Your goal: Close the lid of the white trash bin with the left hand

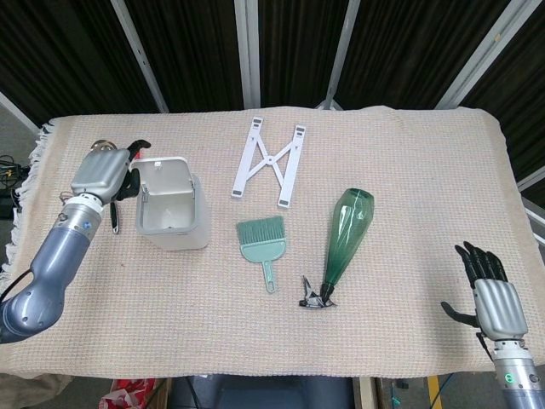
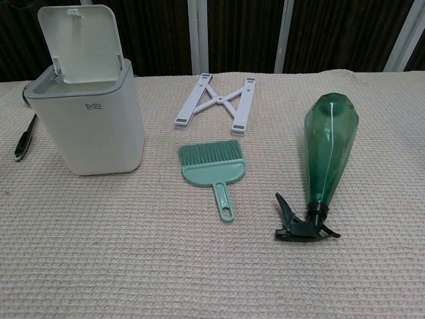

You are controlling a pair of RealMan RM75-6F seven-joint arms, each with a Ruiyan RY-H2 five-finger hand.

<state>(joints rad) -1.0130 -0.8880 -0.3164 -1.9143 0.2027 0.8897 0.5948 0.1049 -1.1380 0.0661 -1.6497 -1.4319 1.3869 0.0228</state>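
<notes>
The white trash bin (image 1: 174, 220) (image 2: 93, 123) stands at the left of the table with its lid (image 1: 162, 175) (image 2: 80, 43) tipped up and back. In the head view my left hand (image 1: 106, 177) hovers just left of the lid, fingers curled and holding nothing, dark fingertips (image 1: 139, 146) close to the lid's far corner. Whether they touch it I cannot tell. Open and idle, my right hand (image 1: 492, 298) is over the table's near right corner. Neither hand appears in the chest view.
A steel ladle (image 1: 109, 183) lies left of the bin, partly under my left hand. A green dustpan brush (image 1: 262, 243), a green spray bottle (image 1: 345, 243) and a white folding stand (image 1: 271, 162) lie to the right. A red object (image 1: 136, 181) pokes out behind the bin.
</notes>
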